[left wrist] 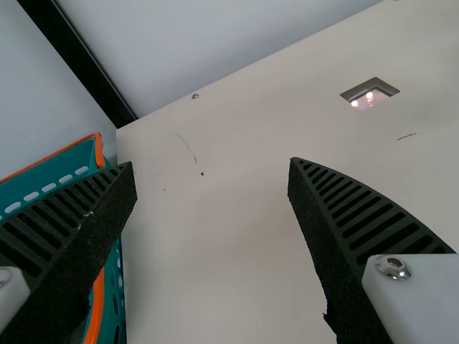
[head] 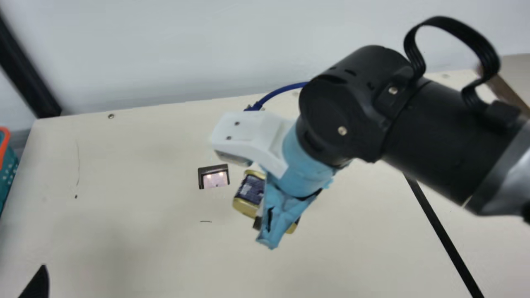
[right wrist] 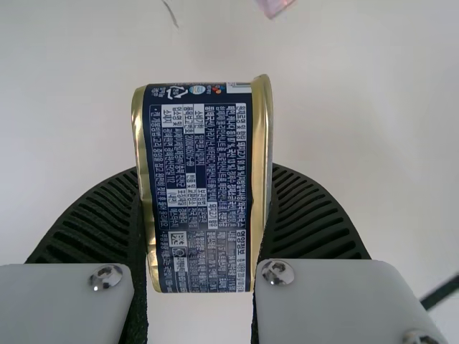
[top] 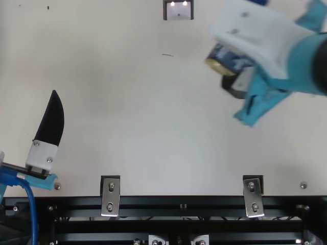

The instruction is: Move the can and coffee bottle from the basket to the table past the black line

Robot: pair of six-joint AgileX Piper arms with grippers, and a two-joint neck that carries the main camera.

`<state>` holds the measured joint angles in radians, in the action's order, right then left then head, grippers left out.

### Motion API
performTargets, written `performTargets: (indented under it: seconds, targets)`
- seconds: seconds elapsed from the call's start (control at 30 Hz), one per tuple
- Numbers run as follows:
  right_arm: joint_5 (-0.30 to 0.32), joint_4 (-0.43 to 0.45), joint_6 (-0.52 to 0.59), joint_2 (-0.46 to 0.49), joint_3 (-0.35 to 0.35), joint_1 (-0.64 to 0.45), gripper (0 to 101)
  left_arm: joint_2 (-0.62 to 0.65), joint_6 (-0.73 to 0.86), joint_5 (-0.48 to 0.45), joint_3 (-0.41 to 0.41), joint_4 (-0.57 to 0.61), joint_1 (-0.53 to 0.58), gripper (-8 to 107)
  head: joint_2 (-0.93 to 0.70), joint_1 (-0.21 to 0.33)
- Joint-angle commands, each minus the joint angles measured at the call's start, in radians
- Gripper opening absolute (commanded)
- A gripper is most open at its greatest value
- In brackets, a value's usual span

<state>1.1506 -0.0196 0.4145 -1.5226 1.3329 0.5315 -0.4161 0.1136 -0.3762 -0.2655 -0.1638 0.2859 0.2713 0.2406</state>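
So, my right gripper (head: 271, 219) has the can (right wrist: 201, 186) pinched between its ribbed fingers (right wrist: 319, 215), one against each gold-rimmed end. Nice flat side of the thing faces the right wrist camera, dark blue label with loads of tiny white print. I've got it over the table (head: 145, 248), and in the main view it's on the basket's side of the black line (head: 443, 234), still a good way off from it.

My left gripper (top: 48, 125) has its fingers (left wrist: 351, 211) spread wide with bare tabletop in the gap. It's low on the left in the top view, and the tip of one finger pokes into the bottom left corner of the main view.

Going outward from there, the basket (left wrist: 99, 150), teal with an orange rim, is off at the table's left side, right by the left gripper in that wrist view. There's a small dark-framed panel (head: 213, 176) in the tabletop near the can, kinda pinkish and reflecting a couple of lights, plus a short dark mark (head: 205, 221) near it. Past the table's far edge it's a pale wall (head: 165, 49), with a black post (head: 29, 70) at the far left corner.
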Motion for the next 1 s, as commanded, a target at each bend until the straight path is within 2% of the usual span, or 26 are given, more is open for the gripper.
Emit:
performTargets:
  seconds: [0.0, 0.27, 0.5, 0.7, 0.97]
  targets:
    - [-0.001, 0.004, 0.0, 0.046, -0.045, -0.068, 0, 0.0, 0.0, 0.0, 0.0, 0.0, 0.0, 90, 0.041, 0.005]
    - [-0.004, 0.009, 0.027, 0.175, -0.162, -0.29, 0, 0.0, 0.0, 0.0, 0.0, 0.0, 0.0, 90, 0.243, 0.024]
    - [0.011, 0.003, 0.083, 0.261, -0.22, -0.502, 0, 0.0, 0.0, 0.0, 0.0, 0.0, 0.0, 90, 0.384, 0.054]
    - [0.011, -0.005, 0.152, 0.298, -0.246, -0.698, 0, 0.0, 0.0, 0.0, 0.0, 0.0, 0.0, 90, 0.485, 0.096]
    - [-0.03, -0.004, 0.231, 0.284, -0.24, -0.945, 0, 0.0, 0.0, 0.0, 0.0, 0.0, 0.0, 90, 0.485, 0.096]
